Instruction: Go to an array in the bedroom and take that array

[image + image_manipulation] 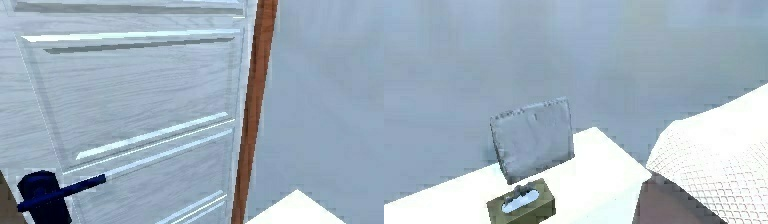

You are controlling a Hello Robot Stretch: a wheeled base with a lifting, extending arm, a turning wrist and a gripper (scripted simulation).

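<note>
Olive-green tissue box sits nearest, at the near left of a white flat-topped desk; the pincer's state cannot be told. Behind the box, a grey square cushion stands against the pale grey wall. Right of the desk lies a bed with a white quilted cover. Ahead, a white panelled door carries a dark blue lever handle beside a brown wooden frame. Which thing is the array cannot be told.

Panelled door, blue handle, white table, perhaps a quilted bed
</note>
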